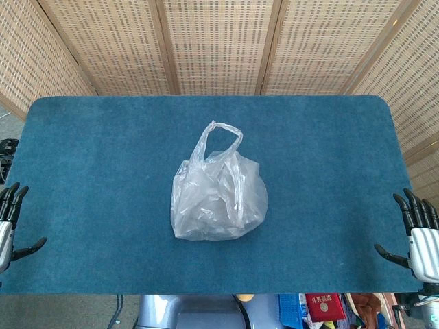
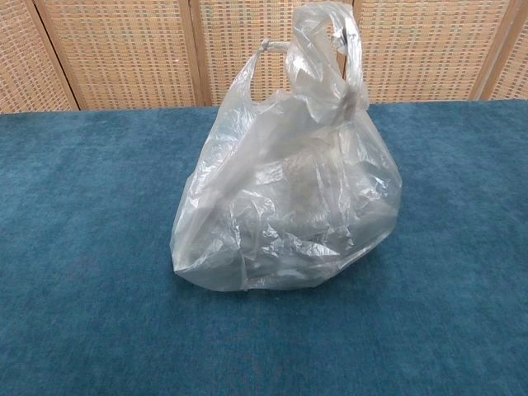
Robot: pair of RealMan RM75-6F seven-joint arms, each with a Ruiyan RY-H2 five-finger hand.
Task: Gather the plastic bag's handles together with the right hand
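Observation:
A clear, crumpled plastic bag (image 1: 218,193) stands in the middle of the blue table; the chest view shows the same bag (image 2: 285,198) up close. Its far handle (image 1: 223,134) loops upward, and the near handle (image 1: 236,181) stands up above the bag's right side. In the chest view both handles (image 2: 330,49) stand apart above the bag. My left hand (image 1: 9,226) is at the table's front left edge, fingers spread, holding nothing. My right hand (image 1: 418,233) is at the front right edge, fingers spread and empty. Both hands are far from the bag and do not show in the chest view.
The blue table cloth (image 1: 103,157) covers the whole surface. Woven screens (image 1: 219,41) stand behind the far edge. Below the front edge lie a red booklet (image 1: 324,306) and other clutter on the floor.

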